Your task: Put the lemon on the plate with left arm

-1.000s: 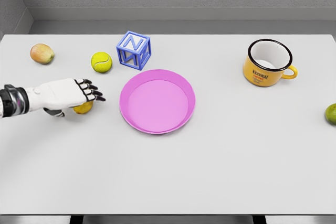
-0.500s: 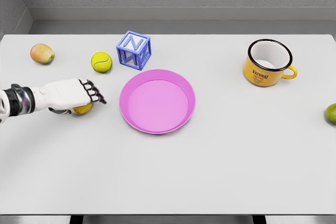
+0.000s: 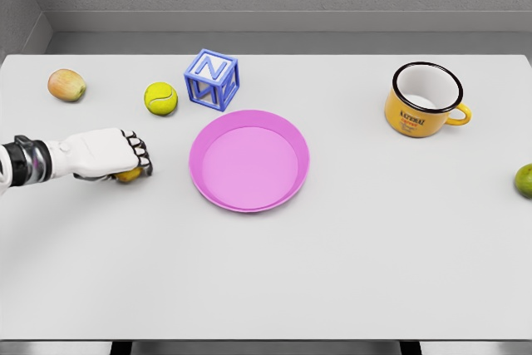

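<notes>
The light is bright, flat and even, seemingly from overhead, so the white table [image 3: 349, 272] renders almost uniformly pale with no glare. Shadows are faint and tight: a thin dark rim under the pink plate [image 3: 249, 160] toward 6 o'clock, a soft patch beneath the yellow mug [image 3: 424, 99] (its inside shaded at 3 o'clock). Everything is sharp edge to edge, without blur or corner distortion.
</notes>
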You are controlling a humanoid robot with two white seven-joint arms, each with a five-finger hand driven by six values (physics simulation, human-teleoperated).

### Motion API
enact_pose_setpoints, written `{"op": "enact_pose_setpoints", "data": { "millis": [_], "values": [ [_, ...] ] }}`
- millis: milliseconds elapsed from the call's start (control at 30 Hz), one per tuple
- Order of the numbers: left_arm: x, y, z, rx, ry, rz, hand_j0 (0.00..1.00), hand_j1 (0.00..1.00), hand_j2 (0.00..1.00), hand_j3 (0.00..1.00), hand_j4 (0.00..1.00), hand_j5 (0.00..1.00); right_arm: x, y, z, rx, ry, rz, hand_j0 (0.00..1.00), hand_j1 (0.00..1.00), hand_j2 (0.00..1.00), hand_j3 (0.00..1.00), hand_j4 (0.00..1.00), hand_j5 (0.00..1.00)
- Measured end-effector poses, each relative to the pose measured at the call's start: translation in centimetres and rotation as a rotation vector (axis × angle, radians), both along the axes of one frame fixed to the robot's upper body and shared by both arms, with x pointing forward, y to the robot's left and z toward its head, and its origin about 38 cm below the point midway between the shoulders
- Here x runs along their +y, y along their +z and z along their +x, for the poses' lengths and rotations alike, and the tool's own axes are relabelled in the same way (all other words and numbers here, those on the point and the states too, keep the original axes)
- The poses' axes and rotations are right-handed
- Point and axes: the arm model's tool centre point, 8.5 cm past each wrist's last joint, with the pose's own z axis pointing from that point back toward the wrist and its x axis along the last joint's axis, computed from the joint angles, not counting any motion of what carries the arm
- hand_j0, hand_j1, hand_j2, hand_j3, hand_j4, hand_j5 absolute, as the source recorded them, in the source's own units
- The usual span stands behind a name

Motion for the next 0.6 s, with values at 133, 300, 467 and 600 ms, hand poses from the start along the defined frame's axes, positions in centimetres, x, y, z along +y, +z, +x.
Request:
{"op": "enact_pose_setpoints", "data": {
  "millis": [133,300,467,600],
  "values": [
    [-0.1,1.1,0.6,-0.023,-0.001,-0.007,0.5,0.5,0.5,0.5,0.5,0.5,0.0,0.0,0.0,0.0,0.0,0.0,1.0,1.0,1.0,1.0,1.0,1.0],
    [-0.5,2.8,1.2,-0.051,-0.008,-0.04,0.5,0.5,0.5,0.5,0.5,0.5,0.0,0.0,0.0,0.0,0.0,0.0,1.0,1.0,1.0,1.0,1.0,1.0],
    [-1.3,3.7,1.5,-0.057,-0.021,-0.089,0.5,0.5,0.5,0.5,0.5,0.5,0.0,0.0,0.0,0.0,0.0,0.0,1.0,1.0,1.0,1.0,1.0,1.0],
    [-2.9,4.1,1.9,-0.066,-0.044,-0.129,0.5,0.5,0.5,0.5,0.5,0.5,0.0,0.0,0.0,0.0,0.0,0.0,1.0,1.0,1.0,1.0,1.0,1.0]
  ]
}}
